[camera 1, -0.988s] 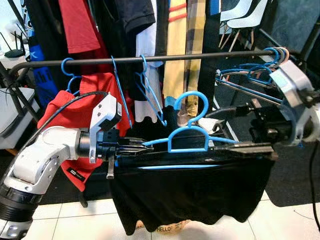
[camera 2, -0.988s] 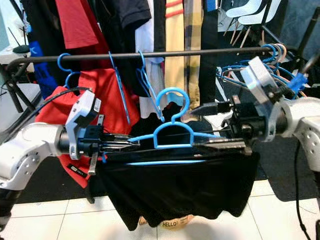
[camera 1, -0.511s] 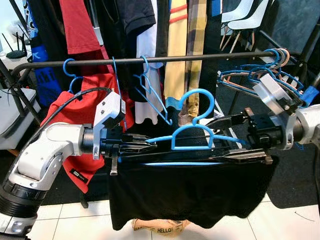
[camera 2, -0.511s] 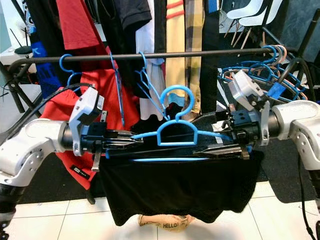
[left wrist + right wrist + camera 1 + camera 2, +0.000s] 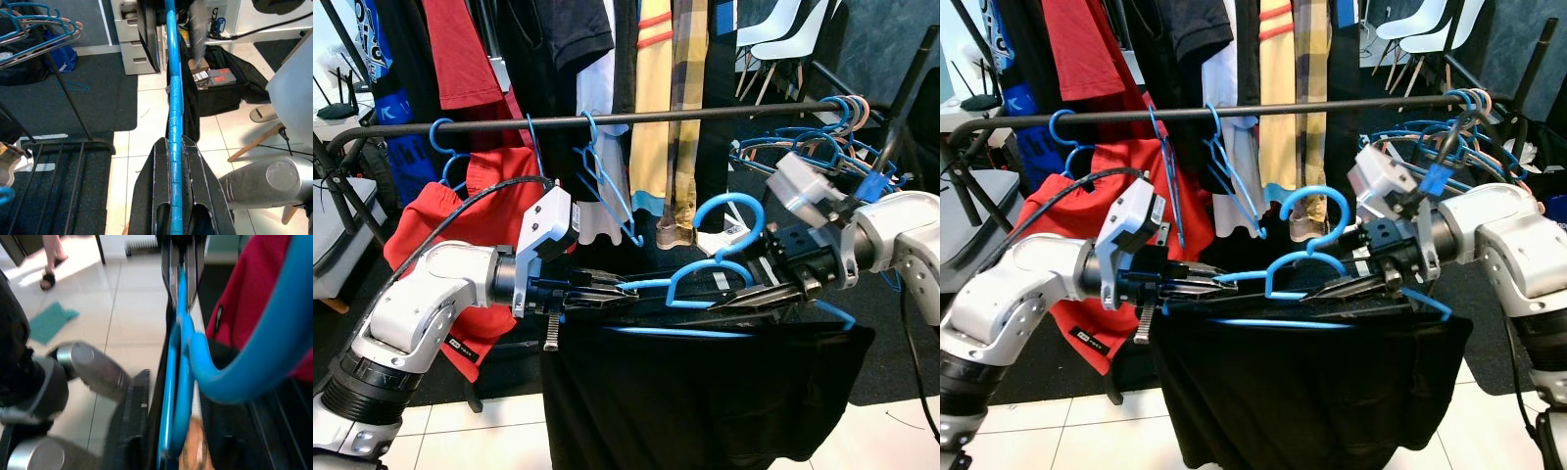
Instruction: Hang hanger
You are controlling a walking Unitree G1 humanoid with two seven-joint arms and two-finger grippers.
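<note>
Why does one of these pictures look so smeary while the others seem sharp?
The right wrist view is blurred: the blue hanger sits very close to the lens, smeared and soft. The left wrist view shows it crisp between the left gripper fingers. Both eye views are sharp and evenly lit.

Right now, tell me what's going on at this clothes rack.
The robot holds a blue hanger with a black garment draped over it, one claw at each end. The left claw is shut on the hanger's left arm, and the right claw is open around its right side. The hanger's hook is below the black rail and not yet over it. On the rail hang empty blue hangers and a red shirt.
</note>
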